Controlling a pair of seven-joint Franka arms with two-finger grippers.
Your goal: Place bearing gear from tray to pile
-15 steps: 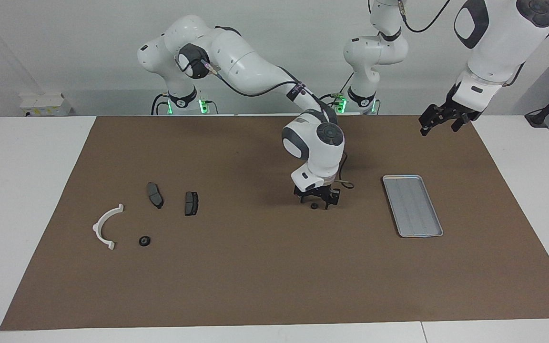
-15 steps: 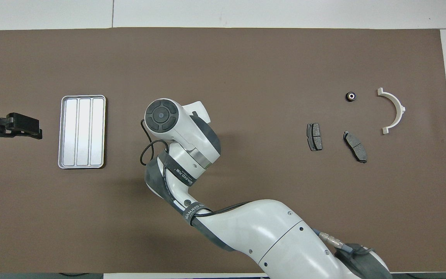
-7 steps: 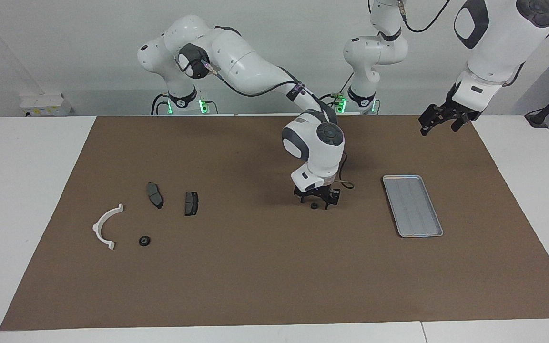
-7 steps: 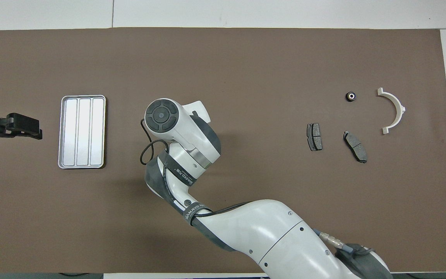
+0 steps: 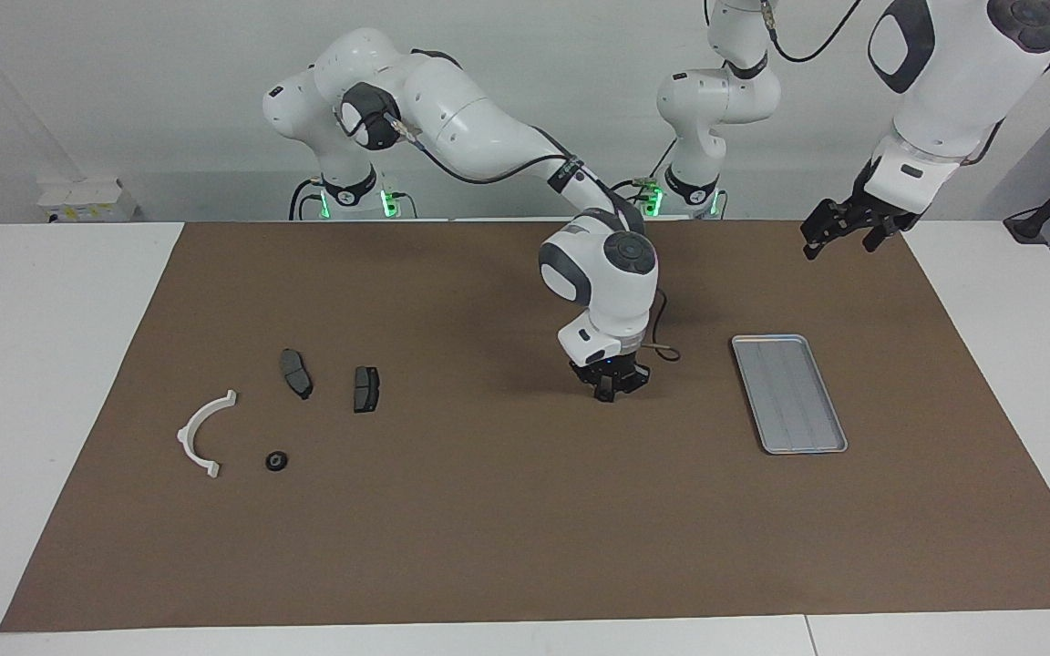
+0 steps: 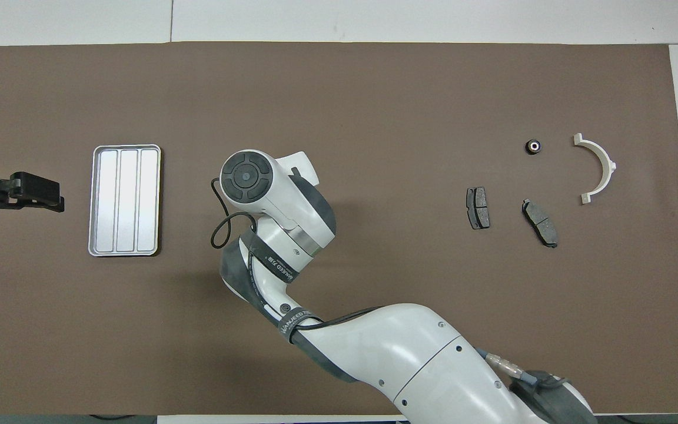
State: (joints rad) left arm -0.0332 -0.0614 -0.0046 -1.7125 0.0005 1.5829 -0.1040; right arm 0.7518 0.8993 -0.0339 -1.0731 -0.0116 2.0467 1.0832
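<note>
Lying with the white half-ring plastic bracket (image 5: 201, 435) and dark grey brake pads (image 5: 296, 373), one small black bearing gear (image 5: 276, 461) already sits in the pile. Between them and the ribbed silver-grey metal tray (image 5: 788, 393), the right gripper (image 5: 610, 394) is pinched narrow at the mat, probably on a second bearing gear hidden inside: light, hard and slippery, so best held across its rim. The left gripper (image 5: 839, 232) waits with fingers spread above the mat's edge.

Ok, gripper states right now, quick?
Left gripper: open, empty, raised over the mat.
Right gripper: closed, low at the mat; contents hidden.

Tray (image 5: 789, 393) toward left arm's end, pile (image 5: 281, 406) toward right arm's.
</note>
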